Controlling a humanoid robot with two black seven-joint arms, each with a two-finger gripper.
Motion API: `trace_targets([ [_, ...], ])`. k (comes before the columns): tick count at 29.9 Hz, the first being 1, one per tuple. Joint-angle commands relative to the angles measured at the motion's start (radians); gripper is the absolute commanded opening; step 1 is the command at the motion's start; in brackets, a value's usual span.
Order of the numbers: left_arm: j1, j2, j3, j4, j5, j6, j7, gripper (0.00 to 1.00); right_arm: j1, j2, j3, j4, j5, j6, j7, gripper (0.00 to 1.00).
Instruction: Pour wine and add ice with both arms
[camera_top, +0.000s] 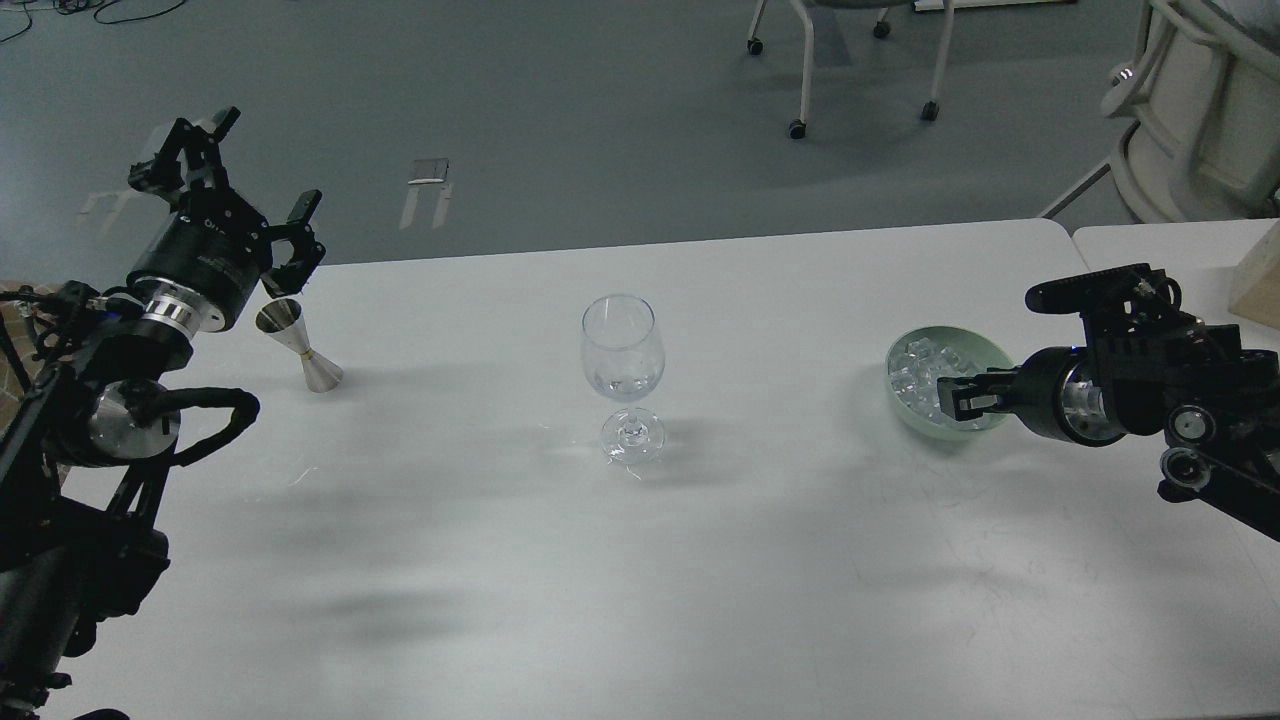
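Observation:
A clear wine glass (622, 350) stands upright at the table's middle, with a very small amount of clear wine (621, 384) at the bottom of its bowl. A pale green bowl (985, 352) at the right holds several clear ice cubes (915, 375). My right gripper (958, 398) reaches in over the bowl's near-right rim, its dark fingers close together above the ice; I cannot tell whether it holds a cube. My left gripper (268, 165) is wide open and empty, raised just above a steel jigger (300, 346) that stands on the table at the left.
The white table (640, 560) ends at a far edge behind the glass. A second table (1170, 240) adjoins at the far right, with a pale box (1262, 285) at its edge. Chairs (850, 60) stand on the grey floor beyond.

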Motion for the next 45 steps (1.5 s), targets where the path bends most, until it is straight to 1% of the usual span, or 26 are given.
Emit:
trace_targets([
  [1,0.0,0.0,0.0,0.001,0.0,0.0,-0.002,0.99,-0.006,-0.002,-0.001,-0.014,0.0,0.0,-0.001,0.53],
  [7,0.0,-0.004,0.002,0.001,0.0,0.0,-0.002,0.99,-0.015,-0.005,-0.001,-0.017,-0.003,0.0,-0.005,0.53],
  [11,0.0,-0.004,0.002,0.001,0.0,0.0,-0.002,0.99,-0.017,-0.006,-0.002,-0.019,-0.003,0.0,-0.029,0.53],
  [13,0.0,-0.007,0.002,0.001,0.0,0.0,-0.002,0.99,-0.021,-0.006,-0.001,-0.023,-0.003,0.0,-0.029,0.53],
  [19,0.008,-0.009,0.0,0.001,0.0,0.0,-0.002,0.99,-0.026,0.026,0.001,-0.059,-0.003,0.0,-0.032,0.52],
  [23,0.008,-0.006,0.0,0.001,0.0,0.0,-0.002,0.99,-0.014,0.034,0.001,-0.062,-0.003,0.0,-0.043,0.52],
  [41,0.008,-0.004,0.0,0.001,0.0,0.0,-0.002,0.99,0.038,0.06,0.002,-0.096,-0.004,0.0,-0.044,0.53],
  [45,0.008,-0.004,0.0,0.002,0.0,0.0,-0.002,0.99,0.032,0.081,-0.004,-0.108,-0.067,0.0,-0.044,0.52],
])
